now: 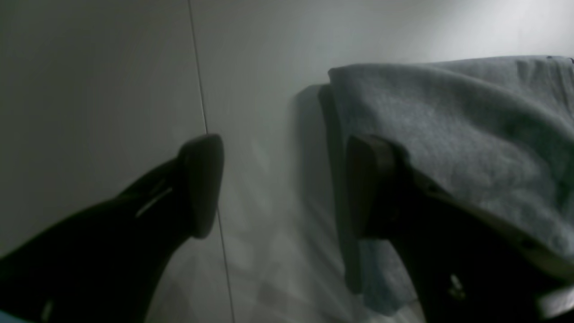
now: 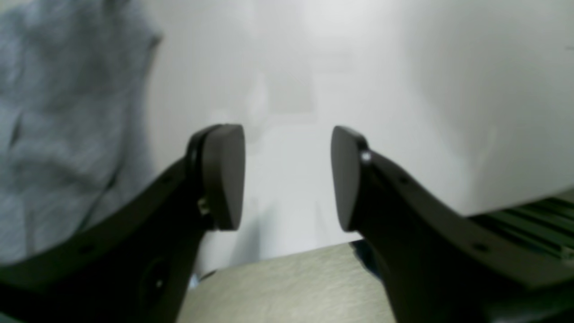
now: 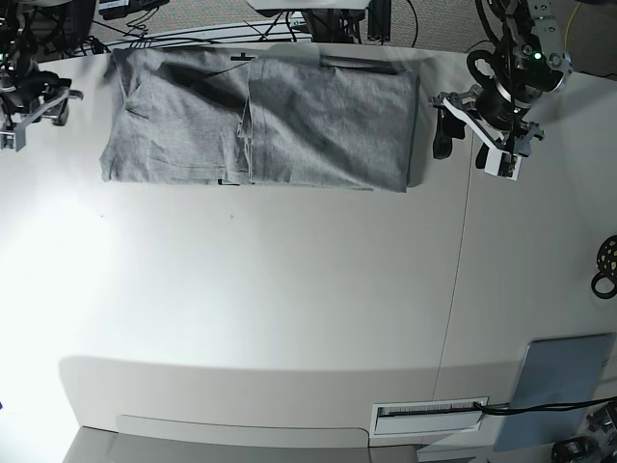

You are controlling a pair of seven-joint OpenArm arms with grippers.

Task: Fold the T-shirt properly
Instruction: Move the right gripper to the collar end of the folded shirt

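Note:
The heather-grey T-shirt (image 3: 260, 121) lies folded into a wide rectangle at the far side of the white table, plain side up. My left gripper (image 3: 470, 145) is open just off the shirt's right edge. In the left wrist view the shirt (image 1: 448, 125) lies on the table below and beyond the right-hand finger (image 1: 372, 184); the gap of the left gripper (image 1: 287, 188) holds nothing. My right gripper (image 3: 37, 121) is open beyond the shirt's left edge. In the right wrist view the right gripper (image 2: 287, 179) is empty over bare table, and the shirt (image 2: 58, 112) lies to its left.
A flat grey-blue pad (image 3: 559, 391) lies at the near right corner. A black ring-shaped object (image 3: 605, 265) sits at the right edge. A table seam (image 3: 458, 280) runs front to back. Cables lie behind the far edge (image 3: 289, 34).

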